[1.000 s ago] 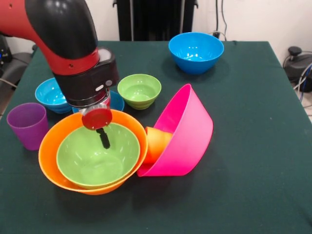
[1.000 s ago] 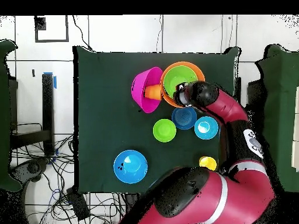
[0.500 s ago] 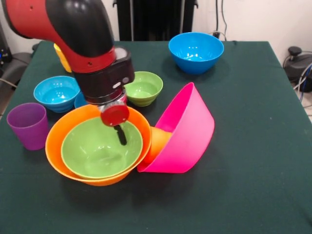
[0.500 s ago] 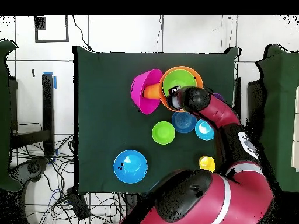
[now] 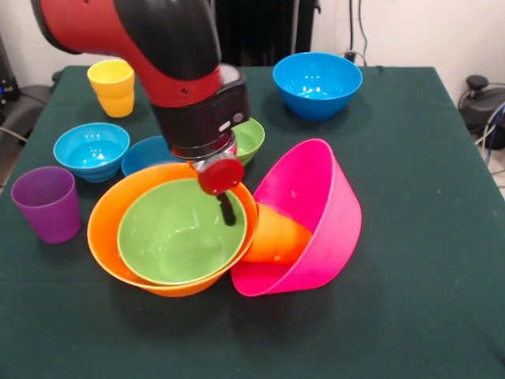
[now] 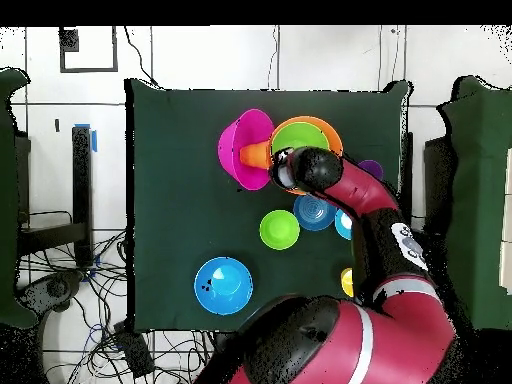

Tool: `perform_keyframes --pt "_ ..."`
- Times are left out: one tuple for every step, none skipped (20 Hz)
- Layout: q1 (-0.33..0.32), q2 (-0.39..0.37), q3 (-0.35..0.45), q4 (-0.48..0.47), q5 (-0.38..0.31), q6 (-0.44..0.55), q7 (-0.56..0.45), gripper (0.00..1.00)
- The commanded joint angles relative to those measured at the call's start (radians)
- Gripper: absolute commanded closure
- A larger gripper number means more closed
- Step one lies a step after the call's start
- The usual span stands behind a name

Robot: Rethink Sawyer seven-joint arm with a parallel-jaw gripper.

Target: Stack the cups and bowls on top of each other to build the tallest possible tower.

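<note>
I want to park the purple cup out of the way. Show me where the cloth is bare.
Bare: the wide strip between the pink bowl and the table's right edge, below the large blue bowl, and the whole front edge. Crowded: the left side, round the small blue bowls, yellow cup and orange bowl.

Table and its surroundings

A dark green table fills the front view; behind its far edge stands a black ribbed panel against a pale wall, with a black device off the table's right side. Overhead, tangled cables lie on pale floor beside the table.
</note>
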Motion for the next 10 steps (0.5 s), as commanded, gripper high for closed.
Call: perform_keyframes --pt "0.055 -0.004 0.044 0.032 -0.045 0.079 -0.023 0.00" --pt "0.055 -0.002 0.043 0.032 -0.045 0.074 -0.023 0.00" --pt "0.055 0.003 0.044 0.032 -0.044 0.063 -0.022 0.00" --pt "0.055 0.008 0.042 0.027 -0.044 0.061 -0.023 0.00" --pt "0.059 0.015 0.037 0.019 -0.047 0.050 -0.020 0.00" --pt "0.061 0.021 0.034 0.008 -0.046 0.053 -0.019 0.00" --pt "0.065 0.025 0.030 -0.001 -0.044 0.057 -0.014 0.00" --pt "0.068 0.030 0.028 -0.009 -0.042 0.062 -0.012 0.00" --pt "0.076 0.030 0.025 -0.014 -0.037 0.064 -0.002 0.00" --pt "0.079 0.034 0.024 -0.021 -0.033 0.070 0.002 0.00"
